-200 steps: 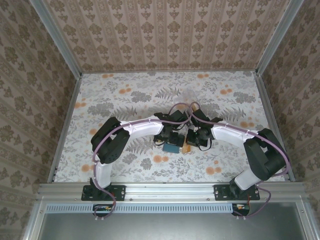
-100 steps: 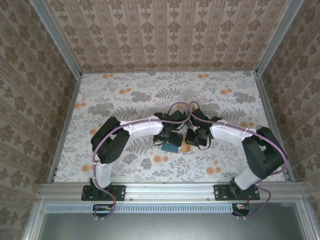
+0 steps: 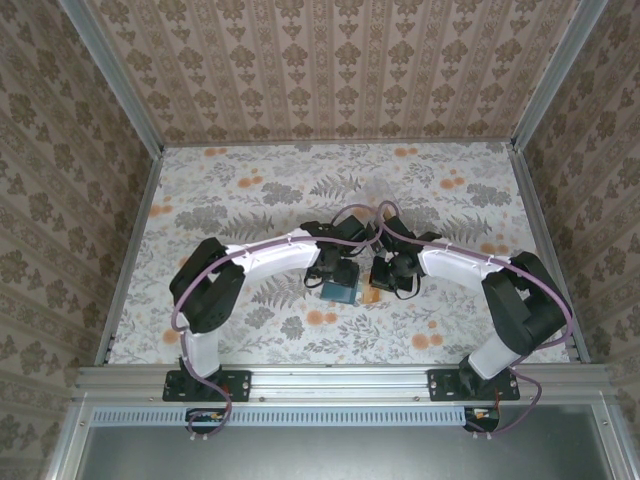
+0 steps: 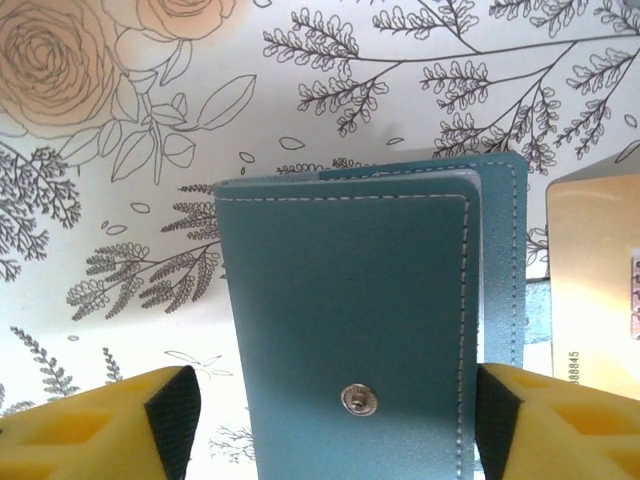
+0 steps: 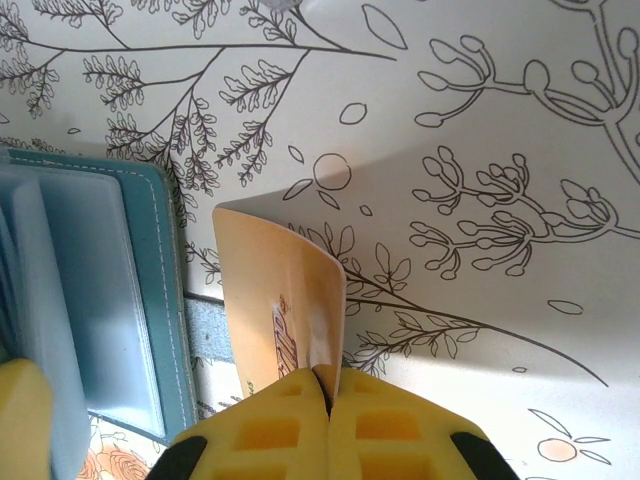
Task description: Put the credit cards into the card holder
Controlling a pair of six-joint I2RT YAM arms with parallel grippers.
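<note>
The teal card holder (image 4: 345,300) lies on the floral table, its snap flap up, and in the top view (image 3: 338,292) it sits between the two arms. My left gripper (image 4: 335,420) straddles it, open: the right pad (image 4: 495,420) is at the holder's right edge and the left pad (image 4: 178,415) stands a little off its left edge. My right gripper (image 5: 328,385) is shut on a tan-yellow credit card (image 5: 275,290), held on edge just right of the holder's pale-blue pockets (image 5: 90,290). That card also shows beside the holder (image 4: 595,280).
A narrow blue-grey strip (image 5: 205,330) lies on the table between the holder and the held card. Both arms meet at mid-table (image 3: 360,265). Patterned walls and metal rails (image 3: 135,250) border the table, with open floral surface behind and to both sides.
My left arm has risen a little over the holder, and its jaws have narrowed around it. The right gripper has stayed almost still, holding the tan card.
</note>
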